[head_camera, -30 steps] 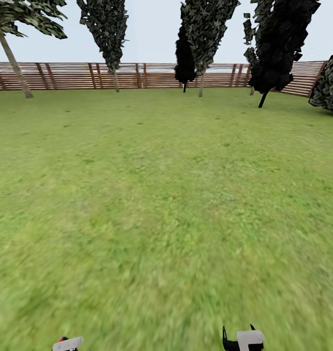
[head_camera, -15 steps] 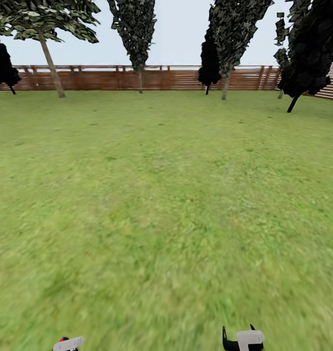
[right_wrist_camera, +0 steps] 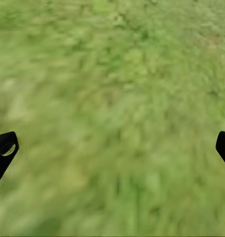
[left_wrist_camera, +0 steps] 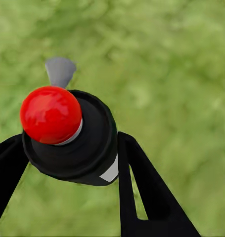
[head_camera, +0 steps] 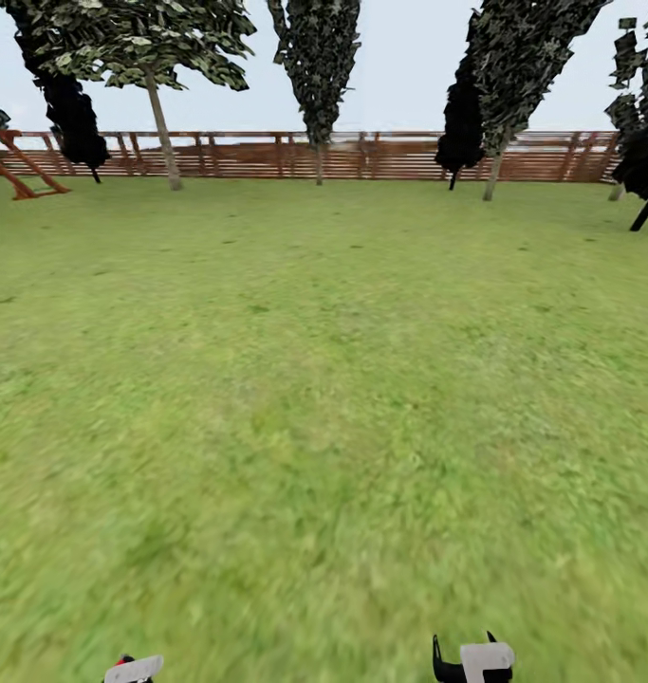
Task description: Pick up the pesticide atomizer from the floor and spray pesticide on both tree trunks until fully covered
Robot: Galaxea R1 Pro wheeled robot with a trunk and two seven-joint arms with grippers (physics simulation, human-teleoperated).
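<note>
With the atomizer (left_wrist_camera: 67,133) clamped in the left gripper (left_wrist_camera: 67,163) and the right gripper (right_wrist_camera: 112,148) spread empty, the pale-trunked tree (head_camera: 162,133) stands far off at the frame's upper left.

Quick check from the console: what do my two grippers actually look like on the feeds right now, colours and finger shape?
The left gripper has smooth matte black fingers, long and tapering, one with a narrow slot. The right gripper shows matching black fingertips, one with a small oval hole. In the head view, both wrists end in pale grey blocks on black housings. No cables are visible.

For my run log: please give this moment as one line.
left gripper: shut on atomizer | right gripper: open | below: grass
</note>
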